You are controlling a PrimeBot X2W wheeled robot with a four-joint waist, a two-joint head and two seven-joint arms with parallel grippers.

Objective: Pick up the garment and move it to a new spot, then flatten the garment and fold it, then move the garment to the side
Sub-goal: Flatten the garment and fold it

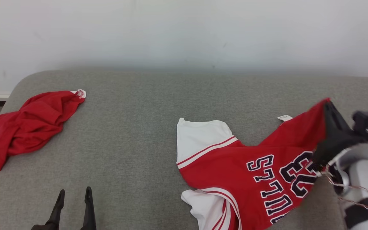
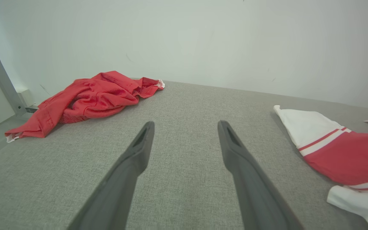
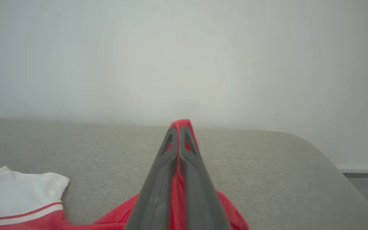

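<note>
At the right of the grey fabric surface [image 1: 133, 134], the right pincer [image 1: 327, 103] is clenched on a red corner of the jersey [image 1: 228, 166] and holds that edge raised. The rest of the jersey lies on the surface. The left pincer [image 1: 74, 193] hovers released at lower left. A crumpled red garment [image 1: 27, 124] lies far left, well apart.
</note>
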